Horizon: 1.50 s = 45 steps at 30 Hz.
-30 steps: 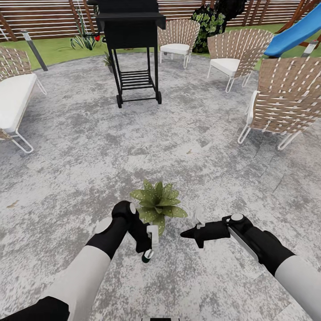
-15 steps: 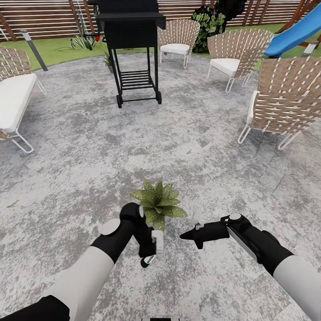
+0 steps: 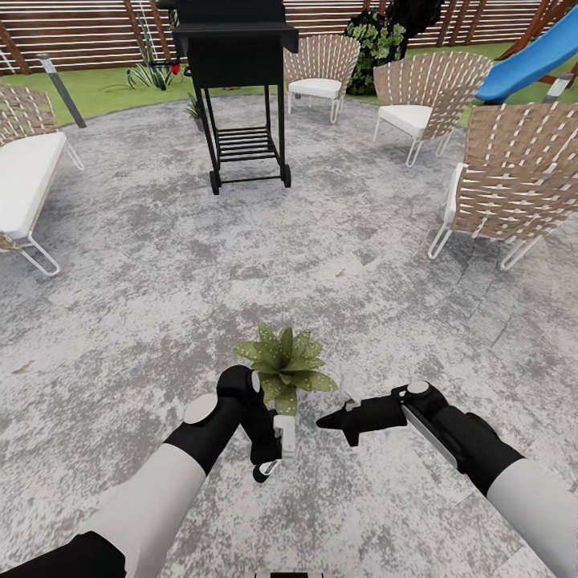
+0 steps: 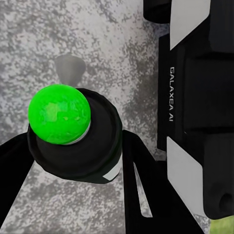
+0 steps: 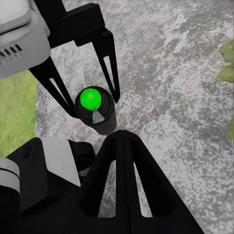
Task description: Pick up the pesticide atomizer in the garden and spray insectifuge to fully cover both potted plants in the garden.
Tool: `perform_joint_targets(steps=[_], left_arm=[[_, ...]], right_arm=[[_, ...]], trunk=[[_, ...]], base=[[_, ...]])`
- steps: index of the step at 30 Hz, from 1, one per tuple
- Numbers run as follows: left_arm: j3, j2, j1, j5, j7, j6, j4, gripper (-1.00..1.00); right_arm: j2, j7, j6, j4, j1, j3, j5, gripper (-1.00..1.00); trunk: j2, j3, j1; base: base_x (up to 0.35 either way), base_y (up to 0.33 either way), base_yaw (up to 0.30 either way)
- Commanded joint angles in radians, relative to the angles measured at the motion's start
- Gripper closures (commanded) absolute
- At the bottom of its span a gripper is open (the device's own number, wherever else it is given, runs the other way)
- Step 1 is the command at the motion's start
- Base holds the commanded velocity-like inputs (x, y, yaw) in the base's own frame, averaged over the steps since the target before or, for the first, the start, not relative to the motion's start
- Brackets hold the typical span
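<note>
The pesticide atomizer (image 3: 269, 466) hangs bottom-down over the grey patio (image 3: 160, 273), squeezed between the left gripper (image 3: 271, 451) fingers, just beside the potted plant (image 3: 283, 365). The right gripper (image 3: 325, 420) is pinched together, holding nothing.

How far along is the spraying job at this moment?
Done: the pesticide atomizer is off the ground, shut in the left gripper. In hand: it hangs right beside the near potted plant, whose leaves carry pale specks; whether that is insectifuge cannot be told. The right gripper, jaws closed and empty, points toward it. Left: the second potted plant far off by the grill.
</note>
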Motion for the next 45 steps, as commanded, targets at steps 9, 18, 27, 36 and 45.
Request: perform_joint_targets(steps=[9,18,27,36,45], left_arm=[[-0.008,0.0,0.0,-0.004,-0.005,0.037,-0.002,1.0],[-0.025,0.0,0.0,-0.001,-0.004,0.038,-0.003,1.0],[-0.025,0.0,0.0,0.004,-0.001,0.038,-0.005,1.0],[-0.025,0.0,0.0,0.006,-0.002,0.038,-0.05,1.0],[-0.029,0.0,0.0,0.008,-0.003,0.038,-0.055,1.0]], right_arm=[[0.01,-0.002,0.008,-0.002,-0.001,0.002,-0.01,1.0],[0.01,-0.002,0.008,-0.002,-0.001,0.002,-0.01,1.0],[0.042,-0.002,0.008,-0.002,-0.001,0.002,-0.01,1.0],[0.043,-0.002,0.008,-0.002,-0.001,0.004,-0.01,1.0],[0.043,-0.002,0.008,-0.002,-0.001,0.004,-0.01,1.0]], trunk=[[0.0,-0.001,0.0],[0.0,-0.001,0.0],[0.0,-0.001,0.0],[0.0,-0.001,0.0],[0.0,-0.001,0.0]], base=[[0.0,0.0,0.0],[0.0,0.0,0.0],[0.0,0.0,0.0],[0.0,0.0,0.0],[0.0,0.0,0.0]])
